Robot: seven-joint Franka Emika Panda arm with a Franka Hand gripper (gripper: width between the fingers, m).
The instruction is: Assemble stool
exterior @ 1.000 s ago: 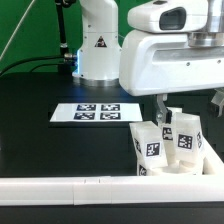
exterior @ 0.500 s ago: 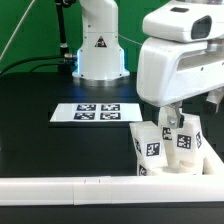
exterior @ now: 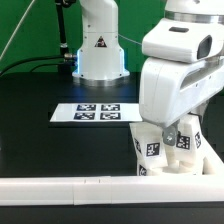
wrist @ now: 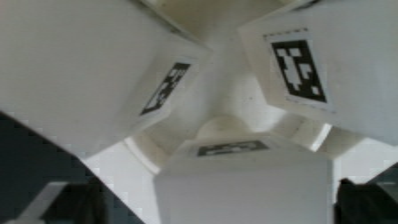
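Gripper (exterior: 172,128) jaws spread wide, nothing held, sat directly over the cluster of leg blocks (exterior: 152,146) at the exterior view's right, beside the marker board (exterior: 95,112). Arm body hid part of the blocks; wrist view showed close, blurry tagged block faces (wrist: 299,62) and the white base between them.

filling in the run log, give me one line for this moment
phase: arm low over leg blocks | gripper: open, partly hidden in exterior view | held: nothing seen | marker board: flat on table | seat disc: not seen
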